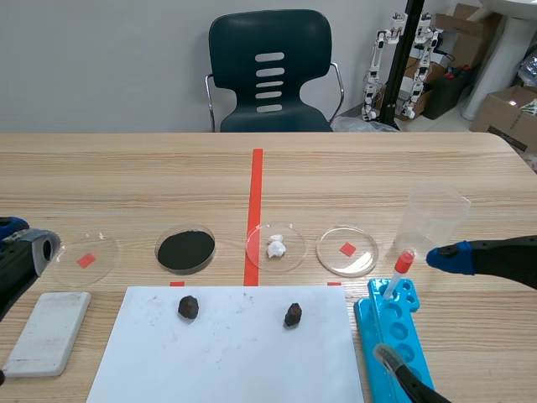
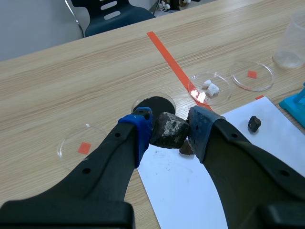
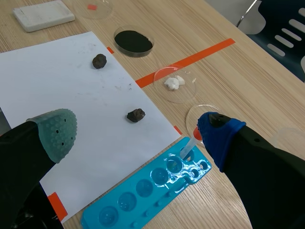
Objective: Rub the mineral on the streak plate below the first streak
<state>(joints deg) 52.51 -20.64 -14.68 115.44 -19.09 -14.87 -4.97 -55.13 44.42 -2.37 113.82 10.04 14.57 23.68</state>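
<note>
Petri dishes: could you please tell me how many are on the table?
4, in a row beyond the paper: an empty dish, a black-powder dish, a white-lump dish, another empty dish.

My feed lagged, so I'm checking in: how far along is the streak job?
Done: the left tool is shut on the mineral. In hand: it holds the mineral in the air, away from the streak plate, which lies beside the white paper with nothing touching it. Left: bring the mineral to the plate and rub. I can make out no streak on the plate from here.
</note>
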